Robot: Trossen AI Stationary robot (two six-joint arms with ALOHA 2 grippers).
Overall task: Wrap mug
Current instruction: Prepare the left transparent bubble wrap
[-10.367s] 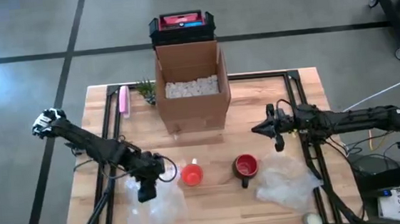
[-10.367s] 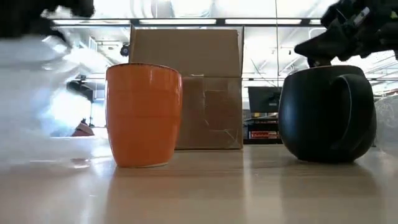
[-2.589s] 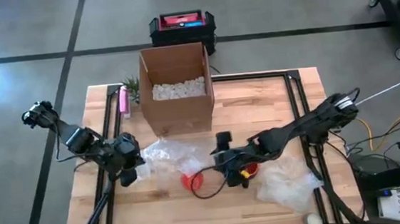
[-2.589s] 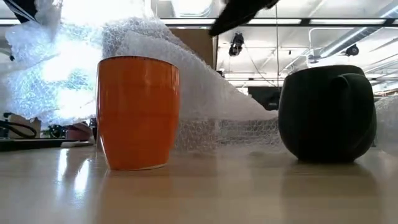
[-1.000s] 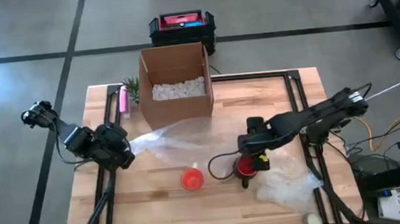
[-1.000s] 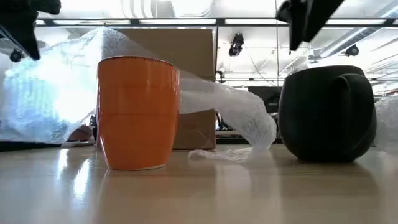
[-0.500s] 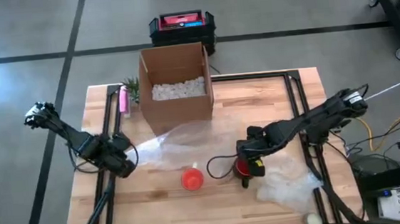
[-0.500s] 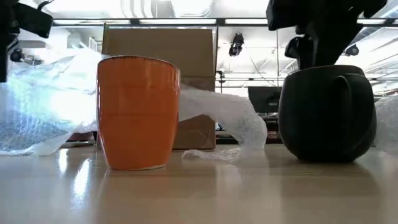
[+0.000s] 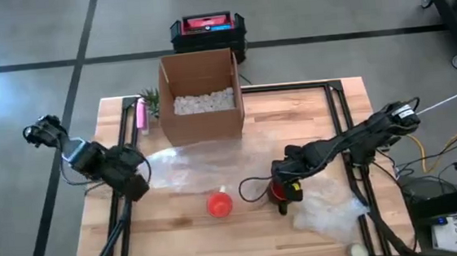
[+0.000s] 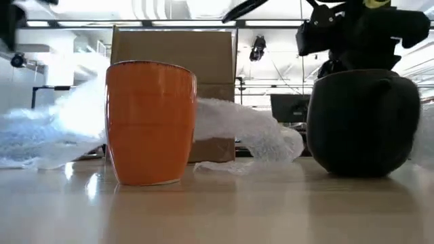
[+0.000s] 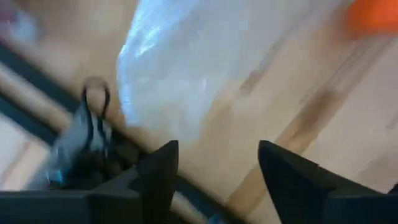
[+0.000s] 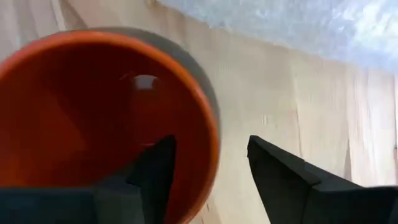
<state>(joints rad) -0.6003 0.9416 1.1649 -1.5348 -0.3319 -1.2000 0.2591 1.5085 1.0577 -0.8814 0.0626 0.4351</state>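
A dark mug with a red inside is seen standing upright near the front of the wooden table, its handle turned toward the front edge. The right gripper is placed directly over it, fingers spread, with one finger inside the rim and the other outside the wall; nothing is clamped yet. The coming move appears to turn on this straddle: the mug lies straight below the right hand, far nearer to it than to the left. A sheet of bubble wrap is bunched up behind an orange cup, to the mug's left. The left gripper is set at the sheet's far left end, fingers apart and holding nothing. The straddle over the rim is shown only in the right wrist view. In the low view the mug is seen resting on the table.
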